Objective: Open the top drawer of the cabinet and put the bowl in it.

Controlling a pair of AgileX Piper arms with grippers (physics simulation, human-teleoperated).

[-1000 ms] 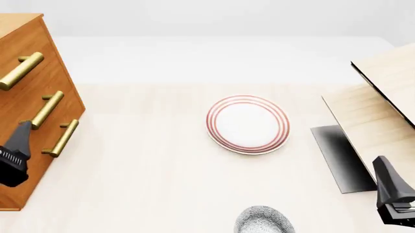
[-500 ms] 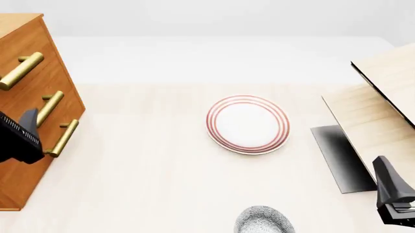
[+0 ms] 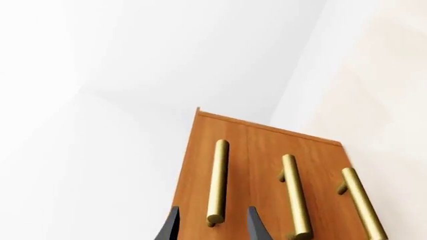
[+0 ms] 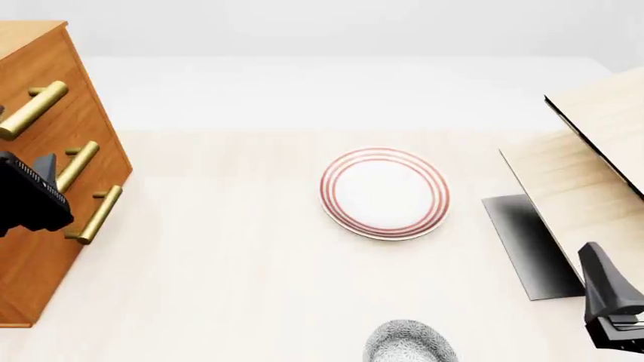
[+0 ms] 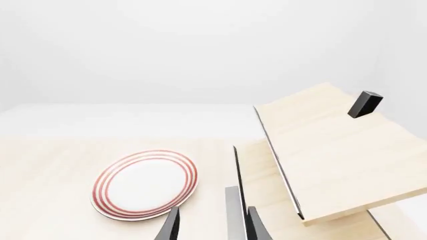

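The orange-brown cabinet [image 4: 56, 162] stands at the table's left, its three drawers shut. The top drawer [image 3: 210, 150] has a brass bar handle [image 4: 33, 110]. My left gripper [image 4: 42, 173] hangs in front of the drawer fronts, open and empty. In the left wrist view its fingertips [image 3: 171, 227] flank the near end of the top drawer's handle [image 3: 217, 182] without touching it. The grey speckled bowl [image 4: 408, 343] sits at the table's front edge, partly cut off. My right gripper [image 4: 608, 298] is open and empty at the front right, well right of the bowl.
A flat white red-ringed plate [image 4: 384, 193] lies mid-table and also shows in the right wrist view [image 5: 145, 184]. A pale light-wood box [image 4: 589, 170] with a raised lid stands at the right, close ahead of my right gripper [image 5: 213, 227].
My left gripper has risen and turned from beside the bottom handle to the level of the middle one, facing the drawer fronts. The right arm, bowl and plate have not moved.
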